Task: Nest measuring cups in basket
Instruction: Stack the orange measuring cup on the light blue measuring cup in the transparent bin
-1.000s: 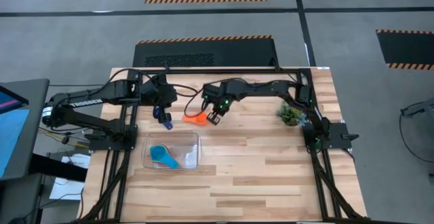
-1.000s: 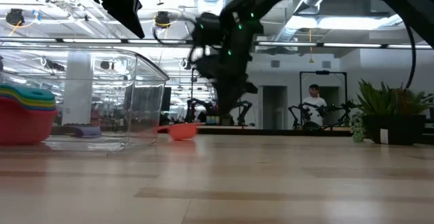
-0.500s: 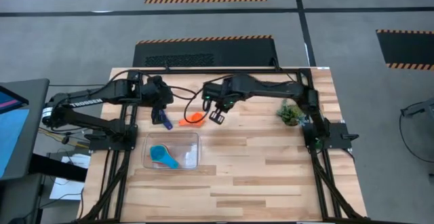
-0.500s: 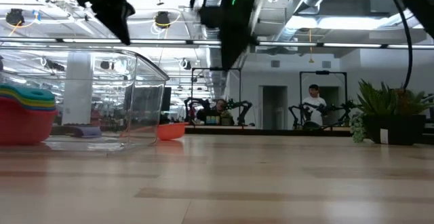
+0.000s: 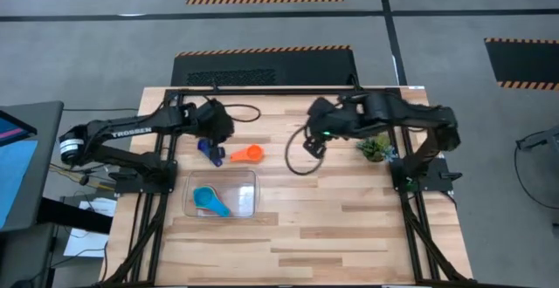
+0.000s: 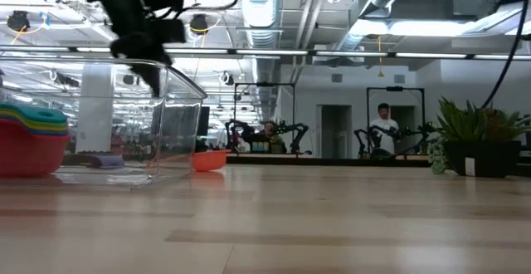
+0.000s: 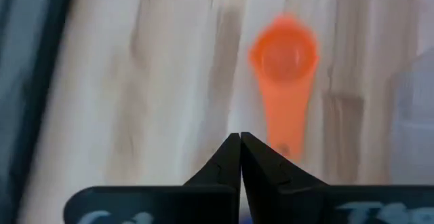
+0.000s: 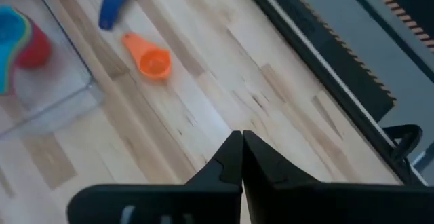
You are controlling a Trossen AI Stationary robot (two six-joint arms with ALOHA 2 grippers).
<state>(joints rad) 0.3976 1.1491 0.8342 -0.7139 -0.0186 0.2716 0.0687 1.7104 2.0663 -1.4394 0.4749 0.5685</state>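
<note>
An orange measuring cup (image 5: pixel 248 154) (image 7: pixel 283 54) sits on its base on the wood, its handle toward the table's left. My left gripper (image 5: pixel 220 141) (image 7: pixel 241 137) is shut above the table, close to the handle's free end, touching nothing. A dark blue cup (image 5: pixel 210 152) (image 8: pixel 112 3) lies on the table near it. The clear basket (image 5: pixel 253 179) (image 6: pixel 178 116) holds nested cups (image 5: pixel 208 201) (image 6: pixel 33 141), red lowest, light blue on top. My right gripper (image 5: pixel 313 144) (image 8: pixel 241 136) hangs shut and high, right of the orange cup.
A small leafy plant (image 5: pixel 373 147) (image 6: pixel 477 137) stands at the table's right. A black cable loop (image 5: pixel 301 161) hangs under the right arm. Black frame rails (image 5: pixel 288 90) border the table. People stand in the room far behind the table.
My right gripper has risen from beside the orange cup and drawn away toward the table's right, tipping up. The orange cup has slid a little toward the left and stays on the table. My left gripper has sunk toward the orange cup's handle, still shut.
</note>
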